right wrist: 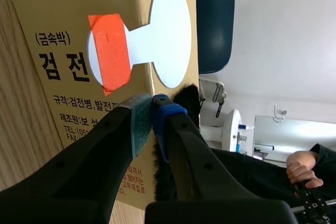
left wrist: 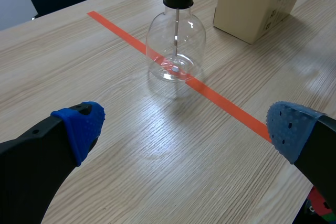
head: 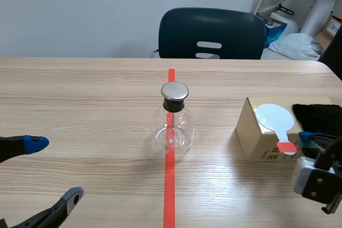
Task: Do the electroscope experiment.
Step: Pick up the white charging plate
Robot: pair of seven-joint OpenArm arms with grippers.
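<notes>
Pale wood of the table (head: 80, 94) ran under both my arms, with an orange-red tape line down its middle. On that line, mid-table, stood the glass electroscope flask (head: 171, 127) with its metal cap. My left gripper (head: 54, 169) hung near and left of it, fingers spread wide, holding and touching nothing. At the right sat a cardboard box (head: 251, 134) bearing a white paddle (head: 273, 117) and black fur (head: 318, 116). My right gripper (right wrist: 152, 113) hovered at the box's near edge, just beside the paddle's orange handle, pads pressed together with nothing seen between them.
</notes>
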